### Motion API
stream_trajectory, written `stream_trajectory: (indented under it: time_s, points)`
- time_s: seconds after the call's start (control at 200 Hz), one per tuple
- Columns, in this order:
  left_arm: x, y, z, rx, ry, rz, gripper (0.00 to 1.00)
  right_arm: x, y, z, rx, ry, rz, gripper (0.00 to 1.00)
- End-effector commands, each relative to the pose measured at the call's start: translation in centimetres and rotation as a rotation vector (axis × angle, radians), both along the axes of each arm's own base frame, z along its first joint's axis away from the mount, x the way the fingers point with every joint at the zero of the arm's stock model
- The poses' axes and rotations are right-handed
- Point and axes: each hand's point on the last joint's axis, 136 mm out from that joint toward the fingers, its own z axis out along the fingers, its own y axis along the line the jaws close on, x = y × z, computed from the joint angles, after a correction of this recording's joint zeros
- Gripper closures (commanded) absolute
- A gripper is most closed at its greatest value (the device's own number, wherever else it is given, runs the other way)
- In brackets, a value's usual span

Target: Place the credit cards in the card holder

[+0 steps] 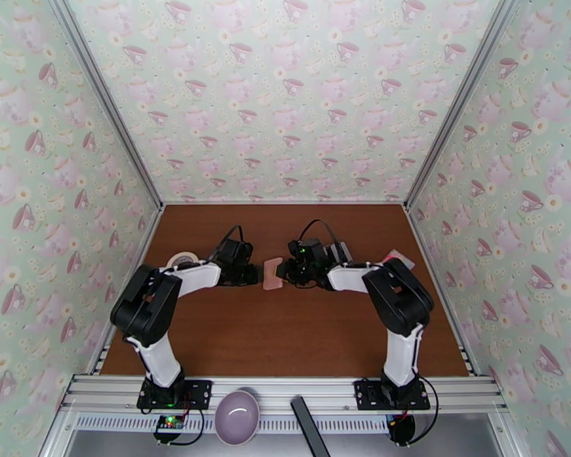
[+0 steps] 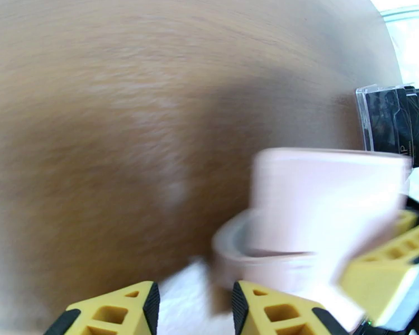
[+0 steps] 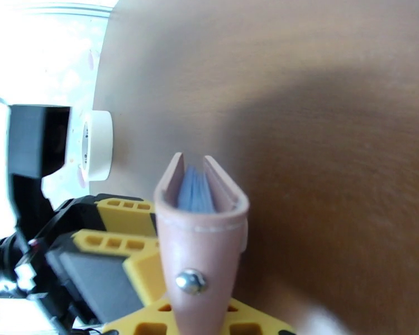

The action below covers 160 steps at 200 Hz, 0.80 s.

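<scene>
Card holder is held off the worktop over its middle, between the two grippers, which are set tip to tip from either side. It is gripped by the right gripper, whose yellow fingers are clenched on its lower end, below the snap stud. The far end is thus turned outward, and the pale blue pockets are shown between the two pink flaps. This hold is judged to be meant to present the opening to the other arm.

The left gripper is released. Its fingers are parted with nothing seen between them, and one flap of the holder is seen just beside one of them. Whether it is touched cannot be told through the blur. The parted jaws are probably intended to take a flap and spread the holder.

The credit cards, taken to be the dark-and-clear block, are set on the worktop just beside the right gripper, so none is yet inserted. A roll of tape is set toward the left edge, beside the left arm, outside the work.
</scene>
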Motion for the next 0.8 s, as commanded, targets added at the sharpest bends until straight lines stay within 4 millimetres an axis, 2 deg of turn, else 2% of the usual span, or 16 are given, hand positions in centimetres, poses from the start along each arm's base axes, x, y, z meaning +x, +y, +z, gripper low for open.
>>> stream_trajectory:
  time_s: [0.0, 0.08, 0.18, 0.551, 0.711, 0.796]
  points:
    - [-0.4, 1.6, 1.9, -0.007, -0.025, 0.031, 0.58, -0.3, -1.8, 2.9, -0.207, -0.126, -0.01, 0.94]
    - [-0.5, 2.6, 2.7, -0.013, -0.044, 0.054, 0.58, -0.8, -2.3, 4.2, -0.359, -0.192, -0.003, 0.94]
    - [-0.7, 3.6, 3.2, -0.015, -0.059, 0.074, 0.58, -1.2, -3.2, 4.9, -0.55, -0.243, 0.006, 0.94]
    - [-2.1, 4.9, 1.8, -0.028, -0.041, 0.099, 0.57, 0.1, -8.0, 4.4, -1.245, -0.406, -0.008, 0.95]
    - [-2.8, 5.1, 0.9, -0.03, -0.025, 0.101, 0.57, 0.3, -7.3, 4.0, -1.473, -0.491, 0.026, 0.98]
    - [-3.0, 5.4, 0.8, -0.032, -0.023, 0.104, 0.57, 0.4, -6.3, 4.1, -1.541, -0.538, 0.031, 0.98]
